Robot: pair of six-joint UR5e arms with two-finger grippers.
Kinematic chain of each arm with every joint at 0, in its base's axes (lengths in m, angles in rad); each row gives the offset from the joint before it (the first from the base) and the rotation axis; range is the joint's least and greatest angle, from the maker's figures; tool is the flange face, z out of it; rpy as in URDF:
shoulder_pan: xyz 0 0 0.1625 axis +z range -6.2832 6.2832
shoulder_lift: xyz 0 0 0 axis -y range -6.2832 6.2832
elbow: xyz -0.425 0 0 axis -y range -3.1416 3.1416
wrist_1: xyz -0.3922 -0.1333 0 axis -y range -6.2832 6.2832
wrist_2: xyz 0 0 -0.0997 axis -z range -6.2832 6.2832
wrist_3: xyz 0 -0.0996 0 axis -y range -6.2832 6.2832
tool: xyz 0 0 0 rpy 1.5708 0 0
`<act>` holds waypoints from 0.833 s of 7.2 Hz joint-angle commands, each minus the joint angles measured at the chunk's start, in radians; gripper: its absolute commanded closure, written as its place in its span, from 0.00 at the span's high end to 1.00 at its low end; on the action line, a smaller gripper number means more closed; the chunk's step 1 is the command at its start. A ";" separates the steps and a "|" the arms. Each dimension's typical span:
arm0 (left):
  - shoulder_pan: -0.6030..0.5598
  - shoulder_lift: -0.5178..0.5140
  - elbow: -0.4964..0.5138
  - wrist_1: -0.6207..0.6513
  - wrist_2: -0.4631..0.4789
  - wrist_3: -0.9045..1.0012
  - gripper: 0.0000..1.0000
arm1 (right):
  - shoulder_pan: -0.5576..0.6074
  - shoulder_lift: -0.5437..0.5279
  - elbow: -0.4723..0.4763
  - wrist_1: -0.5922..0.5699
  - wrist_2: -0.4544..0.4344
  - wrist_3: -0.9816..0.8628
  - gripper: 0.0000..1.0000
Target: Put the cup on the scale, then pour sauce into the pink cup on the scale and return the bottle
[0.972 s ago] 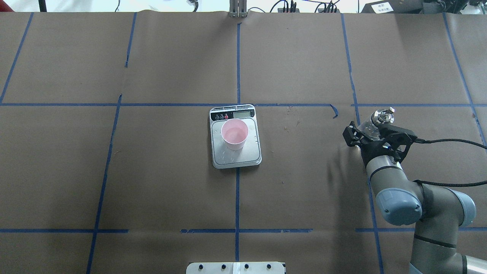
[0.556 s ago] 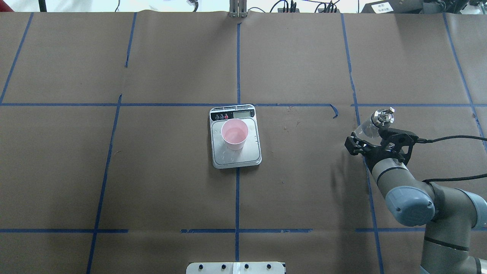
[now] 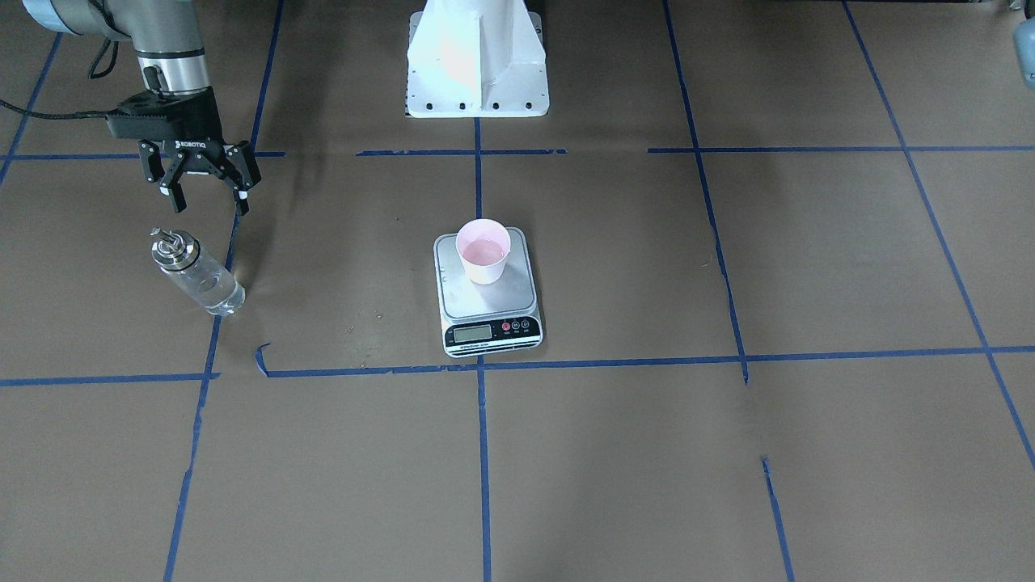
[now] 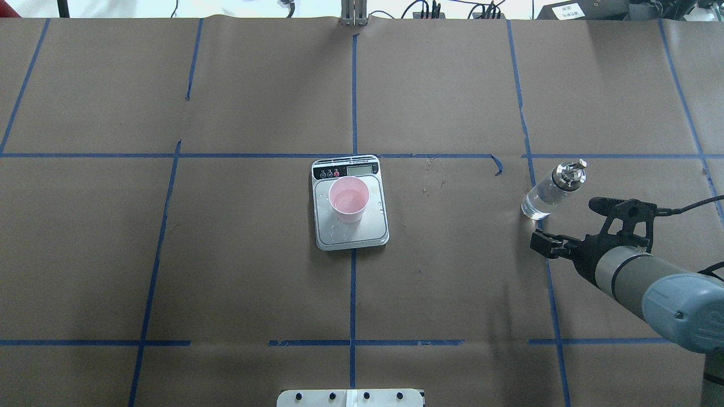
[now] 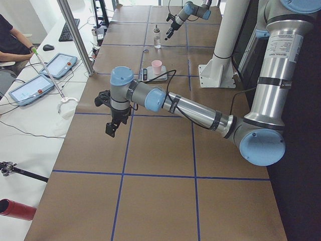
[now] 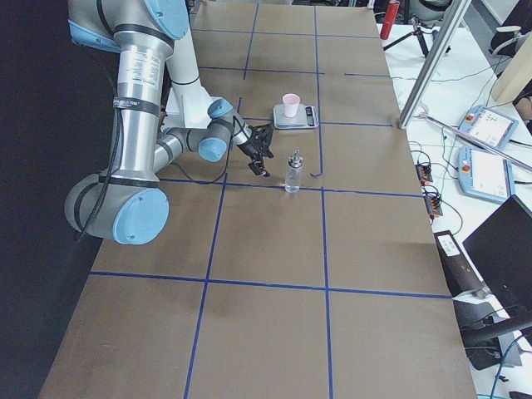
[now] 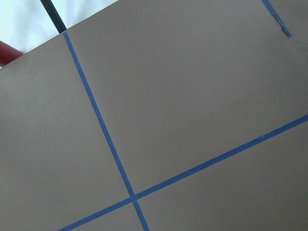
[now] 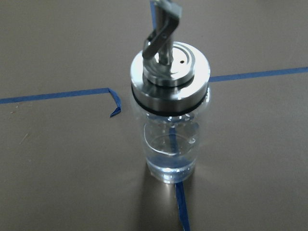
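Bottle [image 4: 551, 189] stands upright on the table [image 4: 452, 282] at robot's right, base on a blue tape line [image 8: 182, 209], some clear sauce [image 8: 169, 163] low in the glass, nothing touching it. Pink cup [image 4: 349, 199] sits on the scale [image 4: 362, 233] platform w/ what looks like liquid inside, so you can log placement, pour and return as done, I'd judge; only arm retreat left. Right gripper [image 3: 209, 206] is empty, fingers spread, near the bottle on the robot-base side, no contact; left gripper [image 5: 111, 128] hangs well apart over bare paper, can't tell its jaws.
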 commanded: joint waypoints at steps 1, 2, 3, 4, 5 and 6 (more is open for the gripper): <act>0.000 0.003 0.006 -0.001 -0.002 0.002 1.00 | 0.134 0.024 0.212 -0.339 0.349 -0.057 1.00; 0.000 0.007 0.009 -0.003 -0.002 0.002 1.00 | 0.297 0.097 0.233 -0.445 0.508 -0.206 1.00; 0.000 0.010 0.009 -0.003 -0.002 0.002 1.00 | 0.406 0.106 0.218 -0.458 0.614 -0.394 1.00; 0.000 0.013 0.009 -0.004 -0.002 0.003 1.00 | 0.592 0.118 0.151 -0.457 0.748 -0.606 1.00; -0.002 0.016 0.012 -0.009 -0.002 0.014 1.00 | 0.772 0.135 0.028 -0.449 0.895 -0.830 1.00; -0.006 0.019 0.012 -0.009 -0.003 0.014 1.00 | 0.923 0.147 -0.109 -0.450 0.980 -1.087 1.00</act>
